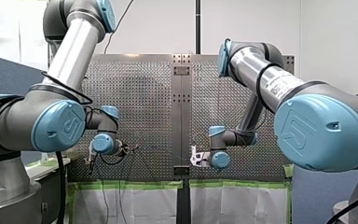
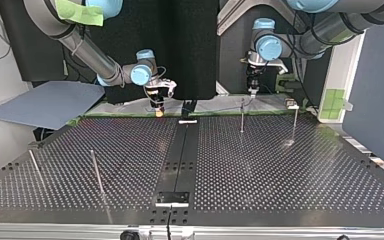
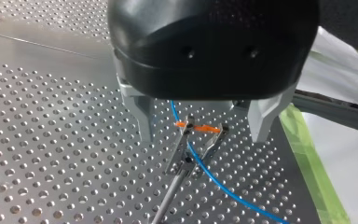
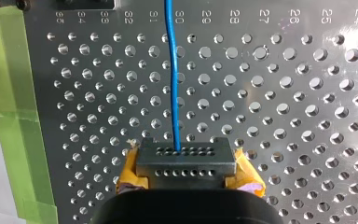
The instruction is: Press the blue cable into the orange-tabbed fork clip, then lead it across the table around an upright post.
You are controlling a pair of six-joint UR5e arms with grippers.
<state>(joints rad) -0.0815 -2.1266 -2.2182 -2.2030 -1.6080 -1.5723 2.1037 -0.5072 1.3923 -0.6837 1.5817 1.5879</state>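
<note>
Thin blue cable runs straight from my right fingers, pinched tight; my left fingers stand wide astride the clip.

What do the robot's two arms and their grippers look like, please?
Both my left arm and my right arm are silver-grey tubes with light blue joint caps bearing an embossed logo, and black cables run along them. My left gripper has a rounded black housing and grey metal fingers. My right gripper is black with yellow pads; green tape marks its arm.
</note>
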